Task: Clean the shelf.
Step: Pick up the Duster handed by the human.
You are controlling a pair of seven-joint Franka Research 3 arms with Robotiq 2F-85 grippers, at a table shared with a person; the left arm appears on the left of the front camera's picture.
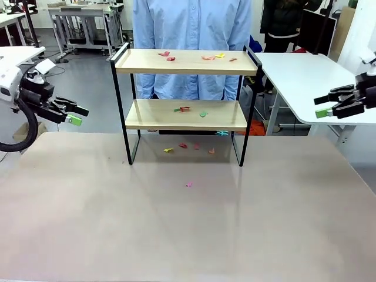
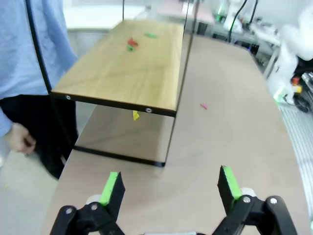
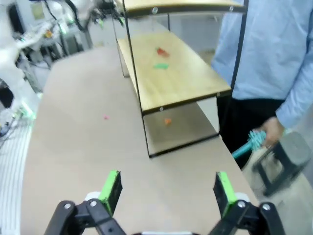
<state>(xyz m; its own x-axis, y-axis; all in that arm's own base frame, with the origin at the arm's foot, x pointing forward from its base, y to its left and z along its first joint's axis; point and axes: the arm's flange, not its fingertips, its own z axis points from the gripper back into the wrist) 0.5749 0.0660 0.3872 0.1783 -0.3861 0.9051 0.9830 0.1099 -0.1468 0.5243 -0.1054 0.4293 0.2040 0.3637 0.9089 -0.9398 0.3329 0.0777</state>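
Left claw (image 1: 76,116) hangs released and empty, green pads (image 2: 110,188) spread wide, above the left side of the surface (image 1: 176,235). Ahead of it and to its right stands the shelf (image 1: 185,61), between both claws at the surface's far side. Small coloured scraps (image 1: 167,54) lie on both of its boards and on the surface beneath. A pink scrap (image 1: 189,184) lies nearer. A person (image 1: 191,23) in a blue shirt stands behind the shelf. Right claw (image 1: 322,107) hangs released and empty, right of the shelf; beyond it, the person's hand (image 3: 271,129) grips a teal brush (image 3: 249,144).
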